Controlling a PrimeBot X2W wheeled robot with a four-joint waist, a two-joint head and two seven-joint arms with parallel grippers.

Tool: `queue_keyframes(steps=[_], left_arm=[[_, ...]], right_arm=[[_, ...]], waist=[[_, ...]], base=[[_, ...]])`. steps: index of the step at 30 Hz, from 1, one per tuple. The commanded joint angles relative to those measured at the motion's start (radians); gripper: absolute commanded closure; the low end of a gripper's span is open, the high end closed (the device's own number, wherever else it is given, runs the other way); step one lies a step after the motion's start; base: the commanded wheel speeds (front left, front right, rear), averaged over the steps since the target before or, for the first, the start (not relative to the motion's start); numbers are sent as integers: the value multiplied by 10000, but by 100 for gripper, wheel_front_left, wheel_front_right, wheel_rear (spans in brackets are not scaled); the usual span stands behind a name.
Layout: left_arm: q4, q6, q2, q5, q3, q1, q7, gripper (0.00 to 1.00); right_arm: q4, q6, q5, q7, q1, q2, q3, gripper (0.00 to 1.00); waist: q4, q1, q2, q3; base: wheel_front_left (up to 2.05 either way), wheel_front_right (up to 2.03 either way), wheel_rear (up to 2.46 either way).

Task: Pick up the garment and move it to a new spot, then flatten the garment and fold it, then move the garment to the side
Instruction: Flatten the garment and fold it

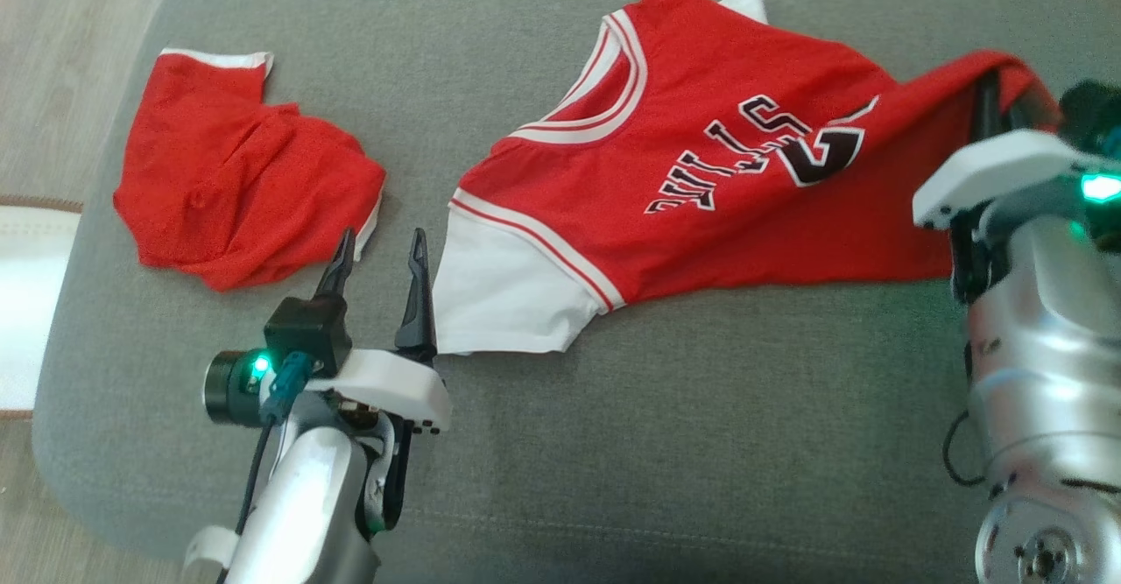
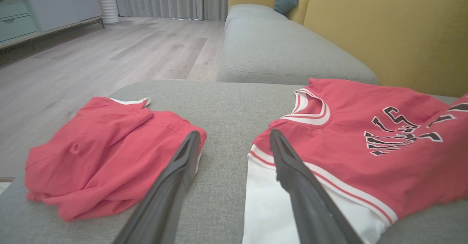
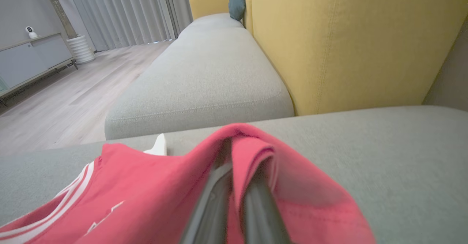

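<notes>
Grasping step: right gripper (image 3: 243,171) clamps the jersey (image 1: 701,155) at its right-frame edge, left gripper (image 1: 383,238) stands wide; letting go likely comes next.

Soft matt knit cloth: red-and-white lettered jersey (image 1: 701,111), crumpled red cloth bundle (image 1: 236,181). Coarse, matt weave on broad grey fabric cushion (image 1: 701,444). Smooth, dull black plastic on long left gripper fingers (image 2: 172,189). Glossy silver right forearm shell (image 1: 1042,348), possibly metal.

"BULLS" and "2" on jersey (image 1: 701,242)
</notes>
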Motion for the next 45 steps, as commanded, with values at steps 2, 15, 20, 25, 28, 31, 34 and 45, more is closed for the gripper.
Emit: queue_keyframes(steps=[2,15,20,25,28,31,34,45], left_arm=[[-343,-64,45,-42,285,-456,-124,0],[-362,39,41,-212,197,-615,-124,0],[-381,50,40,-206,247,-618,-124,0],[-389,72,40,-224,268,-526,-124,0],[-430,105,40,-216,303,-433,-124,0],[-499,128,40,-193,347,-334,-124,0],[-591,130,40,-170,379,-214,-124,0],[-786,119,40,-347,190,399,-124,0]], right_arm=[[-326,75,-346,51,-624,40,99,100],[390,75,-1919,566,-984,40,-459,0],[405,75,-1934,232,-880,40,-596,0],[347,75,-1536,-273,-545,40,-358,0],[130,75,-911,-468,-215,40,-74,0],[-452,75,71,-534,244,40,677,0],[-1926,75,1306,-540,1245,40,1601,0],[-6698,75,3795,-544,5818,40,2958,0]], waist=[[162,0,0,120],[270,0,0,302],[57,0,0,162],[-141,0,0,-162],[-269,0,0,-385],[-405,0,0,-573],[-531,0,0,-742],[-785,0,0,-993]], base=[[0,0,0],[0,0,0],[0,0,0],[0,0,0],[0,0,0],[0,0,0],[0,0,0],[0,0,0]])
